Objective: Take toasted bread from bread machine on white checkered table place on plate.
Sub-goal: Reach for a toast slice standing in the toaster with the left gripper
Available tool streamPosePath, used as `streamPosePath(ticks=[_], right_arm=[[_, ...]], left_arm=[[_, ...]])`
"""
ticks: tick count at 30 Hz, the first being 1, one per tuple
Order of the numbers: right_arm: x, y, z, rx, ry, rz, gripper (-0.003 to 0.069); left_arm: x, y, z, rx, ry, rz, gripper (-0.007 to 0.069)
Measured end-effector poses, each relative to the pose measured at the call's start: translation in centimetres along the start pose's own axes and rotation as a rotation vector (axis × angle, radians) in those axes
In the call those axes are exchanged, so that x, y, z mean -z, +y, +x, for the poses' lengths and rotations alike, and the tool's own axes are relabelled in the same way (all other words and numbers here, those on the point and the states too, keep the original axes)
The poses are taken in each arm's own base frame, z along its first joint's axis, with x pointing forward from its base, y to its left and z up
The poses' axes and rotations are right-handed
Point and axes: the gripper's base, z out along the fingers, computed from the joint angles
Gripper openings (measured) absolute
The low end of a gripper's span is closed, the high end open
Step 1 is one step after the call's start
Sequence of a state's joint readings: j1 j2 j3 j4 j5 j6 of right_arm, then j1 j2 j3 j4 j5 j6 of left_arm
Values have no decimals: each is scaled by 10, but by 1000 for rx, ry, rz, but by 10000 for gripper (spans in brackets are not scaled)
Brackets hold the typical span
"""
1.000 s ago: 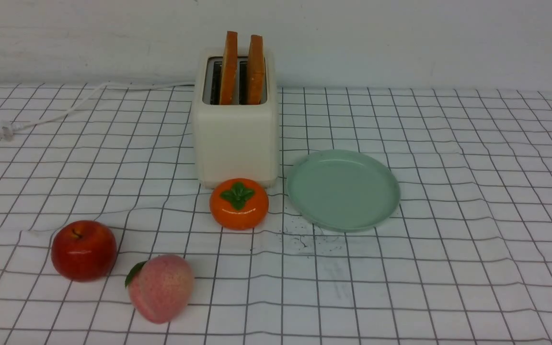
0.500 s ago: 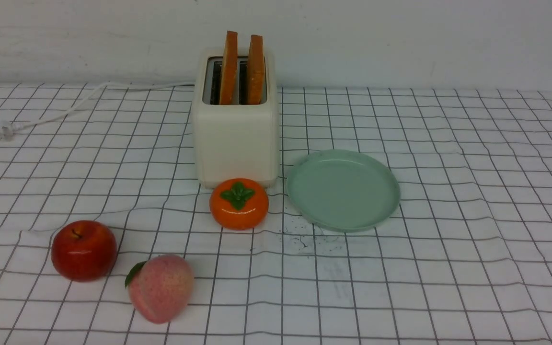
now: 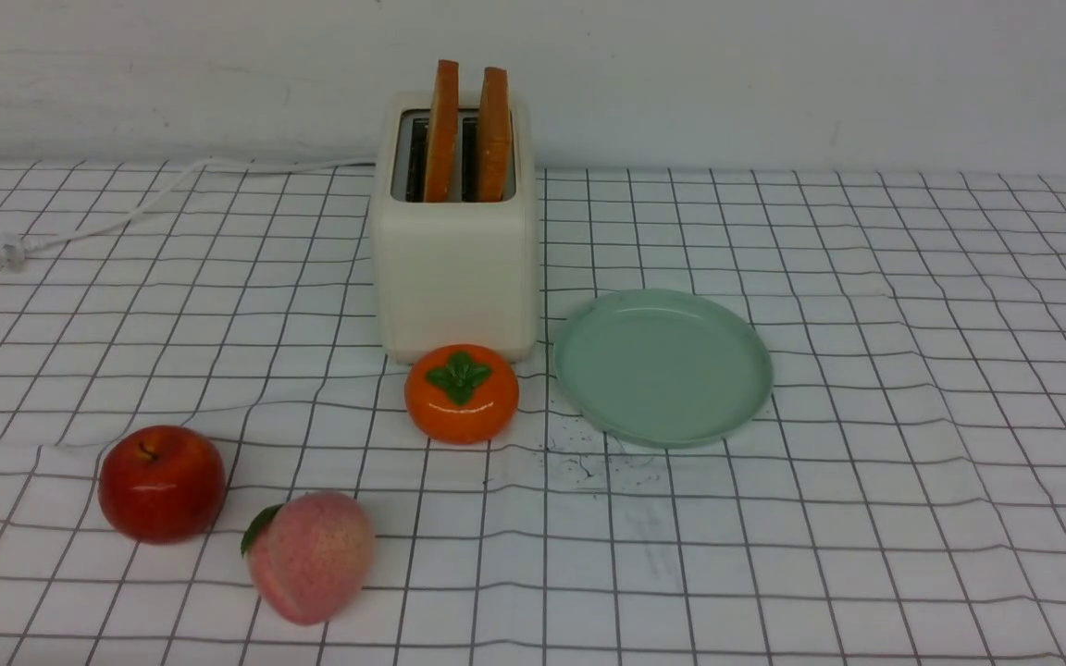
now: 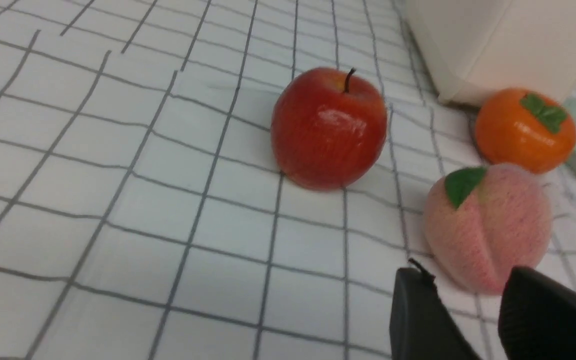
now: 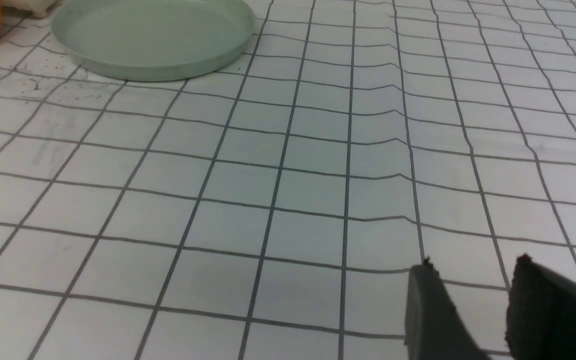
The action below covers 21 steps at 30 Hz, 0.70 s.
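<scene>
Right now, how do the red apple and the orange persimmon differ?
The red apple is glossy red with a dark stem; the orange persimmon is orange with a green leaf cap. The apple is rounder and taller, the persimmon squat and flattened. The persimmon sits right in front of the bread machine; the apple lies nearer the robot, to the left, beside the peach. Both rest on the white checkered table.

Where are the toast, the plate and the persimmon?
toasted bread (image 3: 494, 129): front view, crust edge of the right slice.
plate (image 3: 663, 365): front view, bare centre.
persimmon (image 3: 461, 418): front view, orange body below the leaf.
</scene>
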State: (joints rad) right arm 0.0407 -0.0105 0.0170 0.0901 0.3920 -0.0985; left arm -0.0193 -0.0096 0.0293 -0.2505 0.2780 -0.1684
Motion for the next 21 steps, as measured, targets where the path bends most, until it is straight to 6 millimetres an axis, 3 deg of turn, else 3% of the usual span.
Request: streamPosePath(ticks=[11, 15, 19, 21], right_arm=[[0, 0, 0, 0, 0, 0, 240], [0, -3, 0, 163, 4, 38, 240], [0, -9, -1, 371, 2, 98, 240], [0, -10, -4, 425, -48, 119, 240]], left_arm=[[4, -4, -26, 444, -277, 106, 238], [5, -2, -29, 608, -310, 121, 238], [6, -6, -33, 624, -286, 143, 232], [16, -22, -51, 506, -266, 201, 166]])
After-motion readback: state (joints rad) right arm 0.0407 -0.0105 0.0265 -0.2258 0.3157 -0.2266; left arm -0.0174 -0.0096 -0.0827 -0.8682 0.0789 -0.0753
